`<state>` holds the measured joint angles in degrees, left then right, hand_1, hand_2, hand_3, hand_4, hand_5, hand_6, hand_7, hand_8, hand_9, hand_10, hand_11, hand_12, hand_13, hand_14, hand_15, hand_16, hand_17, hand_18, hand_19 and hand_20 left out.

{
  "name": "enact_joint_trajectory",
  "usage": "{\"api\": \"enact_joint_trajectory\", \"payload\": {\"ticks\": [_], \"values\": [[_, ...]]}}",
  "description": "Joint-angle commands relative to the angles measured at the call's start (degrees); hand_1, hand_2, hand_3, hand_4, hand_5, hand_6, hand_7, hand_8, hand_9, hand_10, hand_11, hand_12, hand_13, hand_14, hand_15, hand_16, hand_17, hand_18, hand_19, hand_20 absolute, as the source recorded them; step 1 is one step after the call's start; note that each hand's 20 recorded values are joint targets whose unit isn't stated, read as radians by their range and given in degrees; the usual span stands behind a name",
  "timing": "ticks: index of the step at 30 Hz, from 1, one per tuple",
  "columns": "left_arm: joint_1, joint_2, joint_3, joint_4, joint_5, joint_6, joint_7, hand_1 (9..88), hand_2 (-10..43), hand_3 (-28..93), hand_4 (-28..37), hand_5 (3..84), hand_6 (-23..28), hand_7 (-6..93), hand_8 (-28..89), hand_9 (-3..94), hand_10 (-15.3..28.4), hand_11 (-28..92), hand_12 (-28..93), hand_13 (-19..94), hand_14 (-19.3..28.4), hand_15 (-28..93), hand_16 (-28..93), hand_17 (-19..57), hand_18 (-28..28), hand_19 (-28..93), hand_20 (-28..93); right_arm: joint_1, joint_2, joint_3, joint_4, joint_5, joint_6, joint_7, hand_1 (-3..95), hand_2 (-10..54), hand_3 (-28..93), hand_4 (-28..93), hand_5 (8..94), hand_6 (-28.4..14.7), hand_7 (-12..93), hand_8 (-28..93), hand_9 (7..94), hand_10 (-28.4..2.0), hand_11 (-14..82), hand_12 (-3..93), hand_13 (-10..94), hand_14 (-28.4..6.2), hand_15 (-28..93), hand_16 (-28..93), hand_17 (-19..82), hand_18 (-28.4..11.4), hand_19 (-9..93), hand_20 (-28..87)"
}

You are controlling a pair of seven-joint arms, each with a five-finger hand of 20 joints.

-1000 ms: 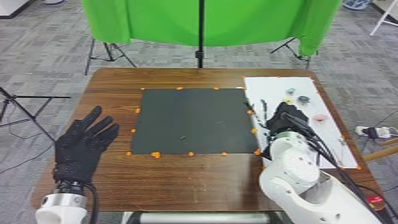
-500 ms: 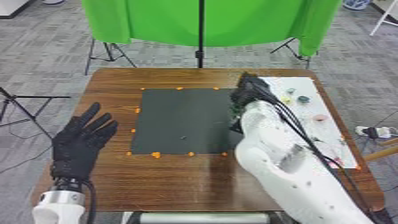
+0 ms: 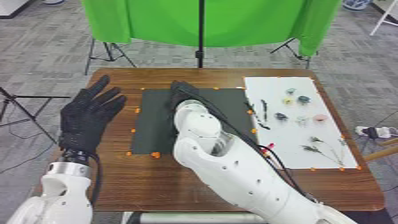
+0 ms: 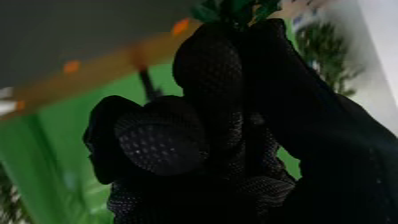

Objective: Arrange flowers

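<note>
You have your right hand (image 3: 182, 91) over the dark board (image 3: 154, 120), at its far edge, a bit left of the board's middle; can't tell if it touches down. Fingers and thumb are pinched on a leafy sprig (image 4: 235, 12), with green poking out past the fingertips. So the sprig is in the hand, at the board's far edge, and your reach across is still under way. Next is probably setting it down. What matters is the sprig's long axis against the board: leaves point out past the fingertips, but the glove hides the stem, so you can't tell if it lies flat to the board or tips up. I'd check that before you let go; open too high and it could drop askew or roll. Left hand (image 3: 89, 117) is just off the board's left side, fingers straight and apart, holding nothing; the right is the nearer one for this job. Remaining stock is on the white sheet (image 3: 275, 140) along the board's right side: dark twigs (image 3: 264, 107) closest to the board, small blossoms (image 3: 321, 118) farther out, thin sprigs (image 3: 313, 149) out past the board's near right corner. Looks early in the arrangement to me, so leave room on the board for those
</note>
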<state>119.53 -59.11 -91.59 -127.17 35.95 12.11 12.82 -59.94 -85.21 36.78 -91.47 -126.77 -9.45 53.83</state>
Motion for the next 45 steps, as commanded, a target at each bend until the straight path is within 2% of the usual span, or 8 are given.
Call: {"api": "enact_joint_trajectory", "payload": {"ticks": [1,10,11,14,17,28,36,45], "values": [[-3.4,1.03,0.69,0.88,0.51,-0.97,-0.52,20.2,9.8,79,-28.3,37.4,9.3,9.7,-9,33.2,19.5,22,9,24,26.9,49,-9,-10.4,24.5,54,6,3.5,-1.2,-5.3,3.7,2.9,-1.2,2.0,55.7,-9.5,73,-28,83.1,-7.4,42,13,87.0,-14.9,52.0,20.0,87,-9.4,71,16,58,-20.8,93,47],[-5.1,0.78,1.65,1.54,0.44,-1.37,0.02,20.2,9.7,79,-28.3,37.4,9.3,9.6,-9,33.2,19.5,22,10,24,26.8,49,-9,-10.4,24.5,53,6,-0.8,-4.1,-3.4,4.8,2.9,-11.6,1.5,53.4,-9.5,73,-25,83.2,-6.8,42,12,87.3,-14.5,52.2,20.0,87,-9.8,71,16,57,-21.2,93,48],[-6.4,1.68,2.56,1.8,-0.08,-0.9,1.55,20.2,9.7,79,-28.3,37.4,9.3,9.6,-9,33.3,19.5,22,10,24,26.8,49,-9,-10.4,24.4,53,7,0.4,-3.6,-4.0,4.6,2.9,-11.6,0.9,53.1,-9.5,72,-25,83.2,-6.6,42,12,87.5,-14.4,52.2,20.0,87,-9.8,71,16,57,-21.3,93,48],[-8.2,1.72,3.23,2.76,-0.21,-1.76,2.13,20.2,9.8,79,-28.3,37.4,9.3,9.6,-9,33.2,19.4,22,10,24,26.8,49,-9,-10.4,24.5,53,7,1.7,-3.1,-5.7,5.2,2.9,-9.5,0.2,52.6,-9.5,72,-25,83.5,-6.1,42,12,88.0,-14.2,52.0,20.0,86,-10.0,71,16,57,-21.4,93,48],[-7.9,1.61,3.08,2.78,0.0,-2.25,1.66,20.2,9.7,79,-28.3,37.3,9.3,9.6,-9,33.2,19.5,22,10,24,26.8,49,-9,-10.4,24.4,53,7,2.6,-2.1,-7.7,5.2,3.5,-6.7,0.2,51.9,-9.5,72,-25,84.0,-5.3,41,11,88.4,-13.9,51.7,20.0,86,-10.0,72,16,57,-21.5,93,48],[-7.4,3.16,3.99,2.7,-0.87,-2.45,4.37,20.3,9.7,79,-28.3,37.3,9.4,9.5,-9,33.1,19.5,22,9,24,26.8,49,-9,-10.4,24.4,53,7,6.8,-0.2,-13.6,4.8,6.8,-1.4,2.2,49.0,-8.0,72,-28,92.1,-2.0,21,6,93.7,-12.7,45.6,19.6,89,-9.7,69,17,58,-22.1,93,49],[-6.1,3.25,3.74,2.33,-1.06,-2.08,4.67,20.4,9.8,79,-28.3,37.3,9.4,9.6,-9,33.1,19.5,22,10,24,26.9,49,-9,-10.4,24.4,53,7,7.2,0.2,-14.7,4.9,6.8,-1.3,3.3,47.8,-6.4,71,-28,91.9,-1.3,17,4,93.7,-11.9,43.5,18.8,89,-9.5,67,17,57,-22.1,93,49],[-6.3,2.38,3.36,2.29,-0.47,-2.66,2.84,20.4,9.9,78,-28.3,37.3,9.4,9.9,-9,33.3,19.7,23,10,24,26.9,49,-9,-10.4,24.4,53,7,7.1,0.4,-15.1,5.5,2.2,-0.2,3.0,43.4,-9.4,71,-28,92.3,-1.2,16,3,93.7,-11.1,44.1,18.2,89,-9.4,67,17,57,-22.3,93,49]]}}
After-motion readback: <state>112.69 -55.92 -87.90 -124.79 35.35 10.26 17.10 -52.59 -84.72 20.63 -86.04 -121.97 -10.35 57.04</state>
